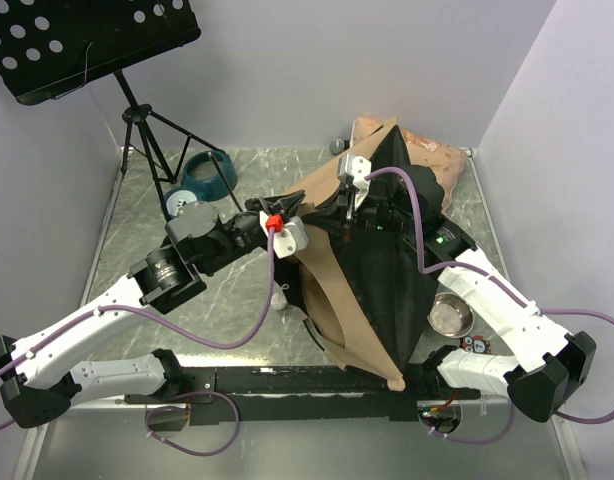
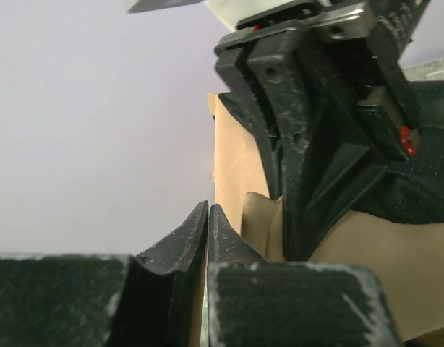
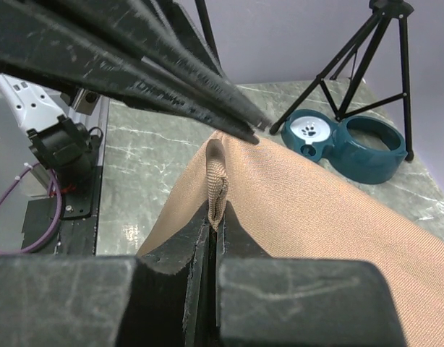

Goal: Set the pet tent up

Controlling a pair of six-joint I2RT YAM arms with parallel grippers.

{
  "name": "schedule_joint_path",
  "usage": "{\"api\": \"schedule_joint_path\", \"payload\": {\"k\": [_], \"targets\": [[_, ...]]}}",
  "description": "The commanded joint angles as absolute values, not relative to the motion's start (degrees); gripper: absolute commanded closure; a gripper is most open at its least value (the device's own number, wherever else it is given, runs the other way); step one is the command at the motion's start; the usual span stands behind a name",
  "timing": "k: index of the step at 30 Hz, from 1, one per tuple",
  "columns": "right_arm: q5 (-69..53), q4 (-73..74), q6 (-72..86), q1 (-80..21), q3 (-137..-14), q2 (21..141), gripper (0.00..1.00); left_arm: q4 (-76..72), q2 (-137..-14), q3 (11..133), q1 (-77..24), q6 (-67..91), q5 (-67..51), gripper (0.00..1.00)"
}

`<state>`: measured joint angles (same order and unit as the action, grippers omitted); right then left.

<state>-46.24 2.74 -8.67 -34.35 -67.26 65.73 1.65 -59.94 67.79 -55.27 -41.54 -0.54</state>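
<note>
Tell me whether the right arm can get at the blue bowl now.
Probably not: its end effector is shut on the tent, and the tent and left arm stand between it and the bowl.

Top camera high, looking down; wrist cameras close-up; all share pet tent (image 1: 337,300).

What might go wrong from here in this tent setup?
The right claw pinches only a small tan webbing loop on the tan fabric pet tent; it may slip, dropping the fabric. The left claw sits close beside it, so they may collide. The round steel bowl lies beside the right arm and could be knocked.
</note>
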Motion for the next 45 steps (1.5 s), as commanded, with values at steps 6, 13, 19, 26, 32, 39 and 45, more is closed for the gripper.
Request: {"api": "schedule_joint_path", "payload": {"k": [6,13,19,26,32,39,45], "targets": [[-46.67,0.88,-7.12,-34.72,-69.52,64.6,1.0,4.3,-60.64,67.68,-57.39,-45.97,1.49,0.93],[-46.85,0.26,-6.15,-34.72,-69.61,64.42,1.0,8.26,-61.35,68.99,-57.39,-45.35,-0.43,0.94],[-45.8,-1.67,-4.22,-34.72,-69.87,65.04,1.0,10.55,-61.35,70.58,-57.66,-42.45,-3.42,0.94],[-46.58,-0.62,-6.68,-34.63,-68.65,63.81,1.0,10.98,-63.63,75.4,-55.38,-37.98,-0.18,0.94],[-47.2,-0.35,-8.18,-34.63,-67.32,63.02,1.0,12.75,-65.04,79.89,-49.66,-36.03,-1.14,0.94],[-46.85,-0.88,-6.51,-34.72,-68.38,64.25,1.0,16.61,-65.04,78.23,-52.2,-36.82,-4.58,0.94],[-46.67,-0.7,-5.19,-34.54,-68.82,64.6,1.0,18.45,-65.3,75.51,-58.18,-41.74,-0.18,0.94]]}}
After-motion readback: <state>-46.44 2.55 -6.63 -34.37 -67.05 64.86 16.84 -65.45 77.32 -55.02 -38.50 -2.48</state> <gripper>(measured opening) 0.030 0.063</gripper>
